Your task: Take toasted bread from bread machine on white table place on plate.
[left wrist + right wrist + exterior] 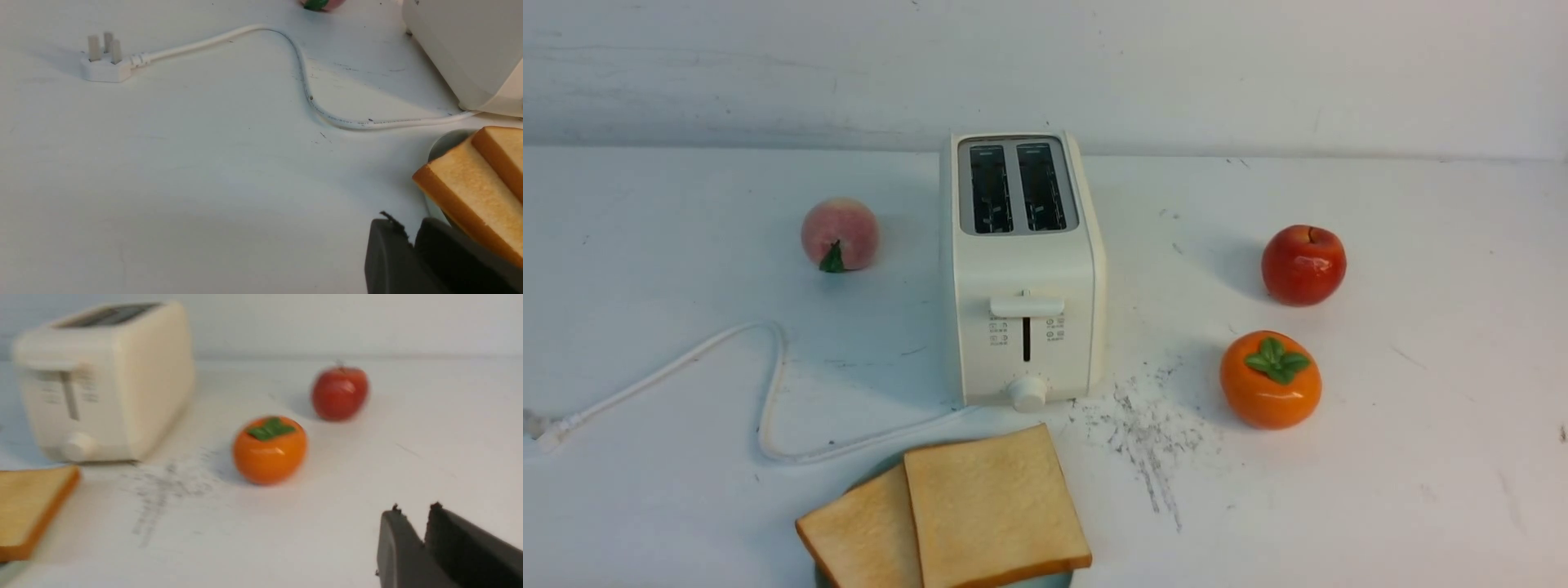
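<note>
Resting on plate (882, 467): both toasted bread (992, 506).

Dark grey left gripper (410, 234) hung low, fingertips nearly together, dark grey right gripper (414, 516) likewise, narrow gap, empty.

Tan bread (992, 506), cream-white toaster (1021, 269), red apple (1303, 265)

Front view faces bread machine (1021, 269), low wrist views flank it, sharing toasted bread (476, 192).
</note>
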